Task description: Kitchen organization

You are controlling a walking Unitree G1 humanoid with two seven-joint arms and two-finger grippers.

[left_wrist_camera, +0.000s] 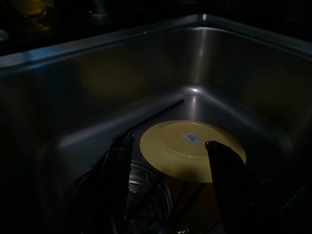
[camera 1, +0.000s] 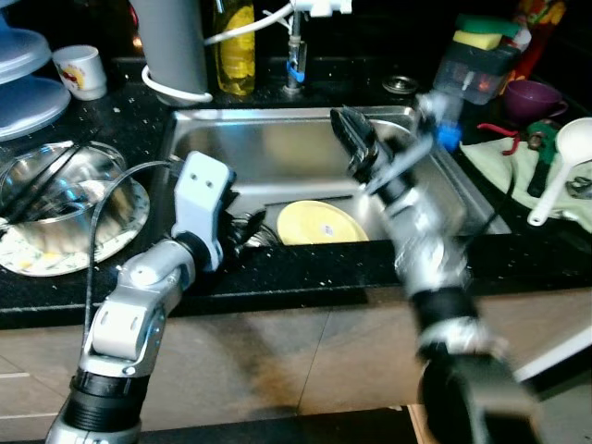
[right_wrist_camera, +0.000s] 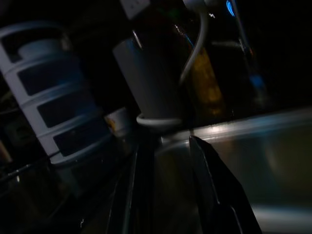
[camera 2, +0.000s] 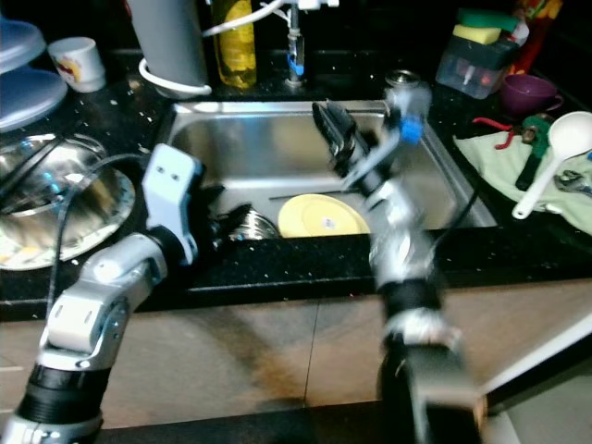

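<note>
Spread left hand [left_wrist_camera: 165,190] hangs over yellow plate [left_wrist_camera: 192,148]; right hand [camera 1: 350,129] also spread.

Right arm [camera 1: 435,250] blurred; glass bowl [left_wrist_camera: 146,200] dim, cut off

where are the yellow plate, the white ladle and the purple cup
yellow plate [camera 1: 321,223], left eye view, middle of its underside
white ladle [camera 1: 577,140], left eye view, its bowl
purple cup [camera 1: 530,98], left eye view, its side

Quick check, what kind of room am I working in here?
A home kitchen, most likely: a stainless sink set in a black counter, a yellow plate in the basin, and a sponge on a tub.
</note>
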